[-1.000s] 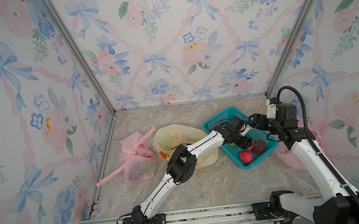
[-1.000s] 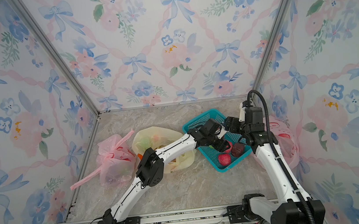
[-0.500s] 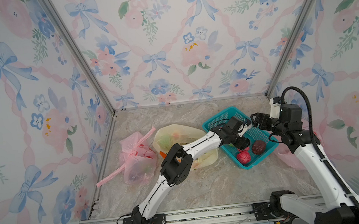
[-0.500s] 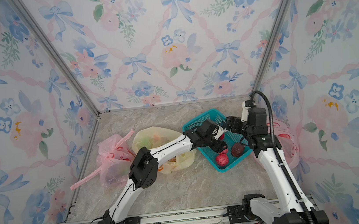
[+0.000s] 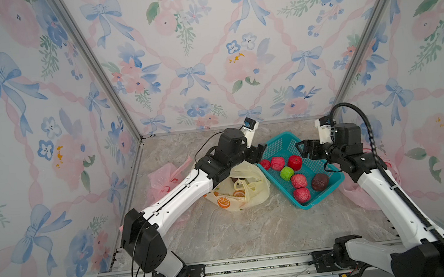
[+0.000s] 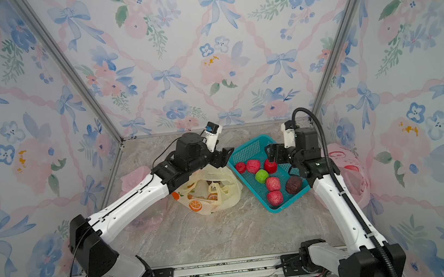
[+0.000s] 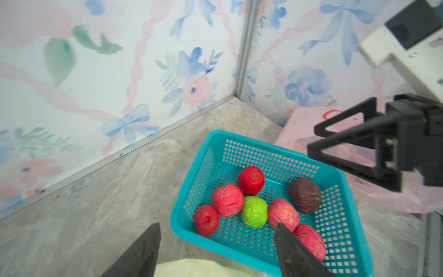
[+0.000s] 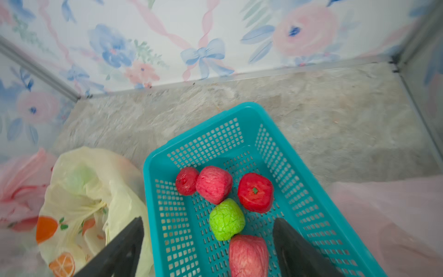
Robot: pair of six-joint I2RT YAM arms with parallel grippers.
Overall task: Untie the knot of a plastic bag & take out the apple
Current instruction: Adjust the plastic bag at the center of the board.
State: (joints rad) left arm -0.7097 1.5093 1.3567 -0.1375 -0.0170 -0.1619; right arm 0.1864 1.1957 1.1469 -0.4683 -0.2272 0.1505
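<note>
Open marble bench (image 5: pixel 254 232) fronts the cream orange-printed plastic bag (image 5: pixel 253 198) beside the teal mesh basket (image 5: pixel 275 146). The left hand (image 5: pixel 260 153), spread empty, hovers over the bag's far edge; the right hand (image 5: pixel 303 148), also spread, above the basket's red apples (image 5: pixel 277 163).

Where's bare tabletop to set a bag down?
Free: wide marble strip between the yellow bag, teal basket and front rail; a narrower strip along the back wall. Crowded: middle row, left pink bag to right pink bag, with left claw and right claw by the basket.
</note>
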